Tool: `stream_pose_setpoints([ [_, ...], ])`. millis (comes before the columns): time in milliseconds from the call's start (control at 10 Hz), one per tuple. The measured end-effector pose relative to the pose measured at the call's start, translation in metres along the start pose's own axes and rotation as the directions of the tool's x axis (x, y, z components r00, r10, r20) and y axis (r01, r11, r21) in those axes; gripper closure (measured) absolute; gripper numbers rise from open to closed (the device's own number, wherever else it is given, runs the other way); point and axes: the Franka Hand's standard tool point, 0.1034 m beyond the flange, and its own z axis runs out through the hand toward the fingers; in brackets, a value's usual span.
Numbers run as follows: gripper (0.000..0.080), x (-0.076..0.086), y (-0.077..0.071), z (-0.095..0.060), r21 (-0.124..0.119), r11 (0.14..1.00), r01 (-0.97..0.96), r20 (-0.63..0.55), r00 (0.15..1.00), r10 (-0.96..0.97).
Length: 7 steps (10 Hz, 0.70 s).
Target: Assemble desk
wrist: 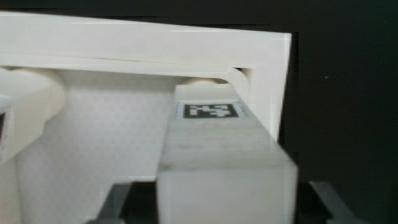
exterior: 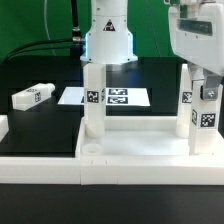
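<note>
While our gripper is clamped on an upright leg at 3 o'clock of the exterior view, the tabletop lies below. Another leg stands at its centre, and a loose leg lies at 9 o'clock.

Backdrop: green curtain behind the rig, black cables hanging across it. Counter is matte black. Marker board lies flat on it near the back, tags face up. Low white rail runs along the front edge. Even, diffuse light, soft shadows. Wrist view: black surface only, top right.
</note>
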Motion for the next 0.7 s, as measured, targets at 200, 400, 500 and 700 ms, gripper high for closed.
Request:
stream_pose_setpoints([
  [200,0.0265,-0.0001,-0.0001,0.0004,0.001,0.998,0.058,0.0,0.998,-0.058],
  [400,0.0166,-0.0026,-0.0009,-0.0006,-0.009,0.954,0.298,-0.004,0.954,-0.298],
  [500,0.0166,-0.003,-0.0014,-0.0001,-0.007,0.906,0.422,-0.004,0.906,-0.422],
  [700,0.0153,-0.0063,-0.0009,0.0004,-0.013,0.797,0.604,-0.005,0.797,-0.604],
])
